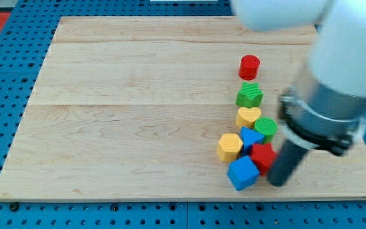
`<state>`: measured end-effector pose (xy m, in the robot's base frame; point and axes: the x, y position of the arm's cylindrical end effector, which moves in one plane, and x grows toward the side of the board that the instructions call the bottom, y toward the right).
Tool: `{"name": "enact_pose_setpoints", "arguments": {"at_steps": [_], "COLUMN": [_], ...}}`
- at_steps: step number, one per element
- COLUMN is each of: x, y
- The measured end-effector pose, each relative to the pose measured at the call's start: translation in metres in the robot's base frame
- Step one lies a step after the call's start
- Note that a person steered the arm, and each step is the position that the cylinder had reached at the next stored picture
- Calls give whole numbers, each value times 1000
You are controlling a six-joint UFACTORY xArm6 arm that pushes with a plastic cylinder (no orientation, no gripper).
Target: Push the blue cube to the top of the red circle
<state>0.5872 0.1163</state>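
The blue cube (243,173) lies near the board's bottom edge, at the view's lower right. The red circle (250,66) stands well above it, towards the view's top. My tip (277,182) is at the end of the dark rod, just right of the blue cube and right below a red star-shaped block (263,156). Whether the tip touches the cube cannot be told. Between cube and circle runs a column of blocks.
In the column, from the top: a green block (250,95), a yellow heart (248,117), a green circle (266,128), a small blue block (251,137) and a yellow hexagon (230,147). The wooden board (132,114) has its bottom edge close below the cube. The arm's body covers the view's right.
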Motion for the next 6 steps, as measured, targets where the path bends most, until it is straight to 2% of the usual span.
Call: {"name": "enact_pose_setpoints", "arguments": {"at_steps": [2, 3, 4, 5, 6], "x": [-32, -16, 27, 31, 31], "y": [-84, -67, -17, -19, -68]}}
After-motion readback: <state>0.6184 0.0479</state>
